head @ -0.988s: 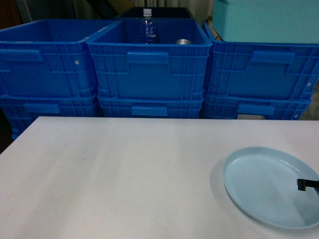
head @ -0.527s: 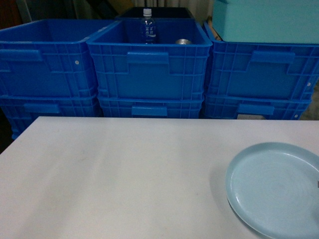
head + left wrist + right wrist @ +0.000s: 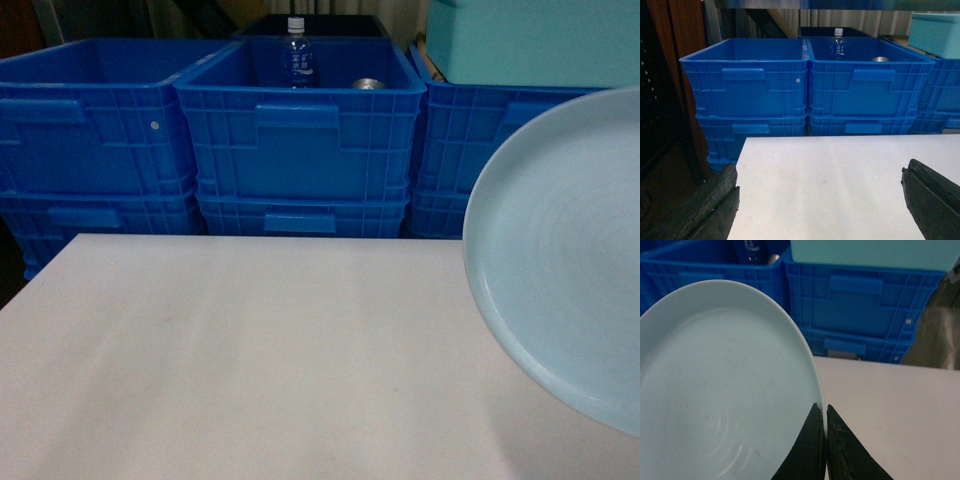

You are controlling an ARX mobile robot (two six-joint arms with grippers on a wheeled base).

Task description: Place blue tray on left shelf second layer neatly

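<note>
Pale-blue, the tray [image 3: 715, 390] hung tilted above the white tabletop [image 3: 250, 350], its rim pinched by the right tool [image 3: 825, 440], while the left tool [image 3: 820, 200] stood spread.

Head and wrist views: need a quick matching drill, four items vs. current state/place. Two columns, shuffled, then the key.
Items:
1. blue tray
2. left gripper
3. water bottle
4. white table

States:
A. standing inside the middle blue crate
B. bare in front of the crates
C. lifted, rim pinched by the right gripper
D. open, holding nothing

Pairs: 1-C, 2-D, 3-A, 4-B
</note>
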